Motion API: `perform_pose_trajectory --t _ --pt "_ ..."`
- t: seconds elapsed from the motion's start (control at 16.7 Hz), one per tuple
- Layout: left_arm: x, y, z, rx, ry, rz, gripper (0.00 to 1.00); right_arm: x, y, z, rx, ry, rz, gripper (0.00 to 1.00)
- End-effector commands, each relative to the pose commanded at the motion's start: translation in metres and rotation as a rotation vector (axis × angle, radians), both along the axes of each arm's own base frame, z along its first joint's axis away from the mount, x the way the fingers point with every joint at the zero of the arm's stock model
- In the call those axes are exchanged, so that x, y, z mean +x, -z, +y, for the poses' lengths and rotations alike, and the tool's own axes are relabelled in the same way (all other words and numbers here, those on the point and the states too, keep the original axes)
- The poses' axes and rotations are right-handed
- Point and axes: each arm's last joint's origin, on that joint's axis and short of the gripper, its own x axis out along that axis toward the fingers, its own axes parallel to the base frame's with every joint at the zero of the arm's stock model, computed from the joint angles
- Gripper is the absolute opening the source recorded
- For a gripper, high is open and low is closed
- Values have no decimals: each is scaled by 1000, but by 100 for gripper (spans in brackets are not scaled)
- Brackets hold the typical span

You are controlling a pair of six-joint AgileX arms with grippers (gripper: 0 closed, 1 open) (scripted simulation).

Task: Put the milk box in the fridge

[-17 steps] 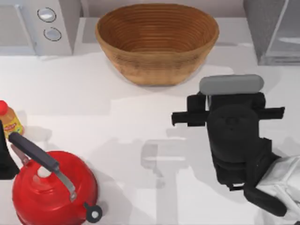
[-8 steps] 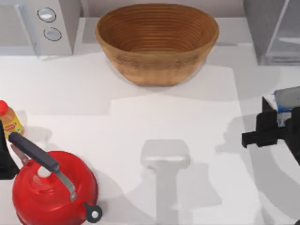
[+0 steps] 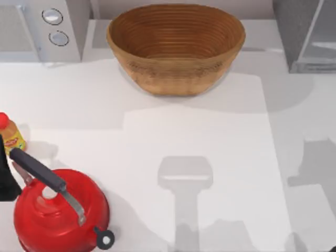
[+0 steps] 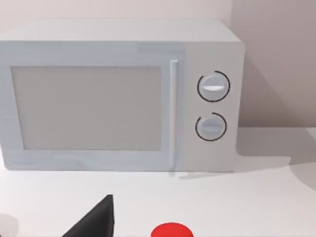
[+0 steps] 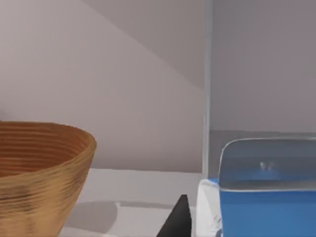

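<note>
The milk box (image 5: pixel 266 207), blue on top with a white side, sits close up in the right wrist view. My right gripper (image 5: pixel 252 229) is shut on it, and one dark finger (image 5: pixel 180 222) lies against its white side. Just behind the box rise the light frame and pale panel of the fridge (image 5: pixel 208 98). From above, the fridge (image 3: pixel 294 31) stands at the table's back right corner. My left gripper (image 3: pixel 6 173) is parked at the left edge.
A wicker basket (image 3: pixel 176 47) stands at the back centre, left of the fridge. A light-grey microwave (image 3: pixel 47 29) with two knobs is at back left. A red kettle (image 3: pixel 58 212) and an orange bottle (image 3: pixel 10 135) sit at front left.
My right arm has moved rightward with the milk box and has left the top view; only its shadow stays at the right edge. The left arm has not moved.
</note>
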Motion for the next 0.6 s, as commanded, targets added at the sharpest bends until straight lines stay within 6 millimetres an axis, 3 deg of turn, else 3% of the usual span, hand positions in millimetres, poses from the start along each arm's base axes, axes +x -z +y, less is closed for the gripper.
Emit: perform_pose_trajectory --t 0.3,0.6 --pt "0 0 0 0 0 0 100 -11 38 -23 -19 111 37 0" --pt "0 0 0 0 0 0 100 -11 44 -25 -20 118 52 0"
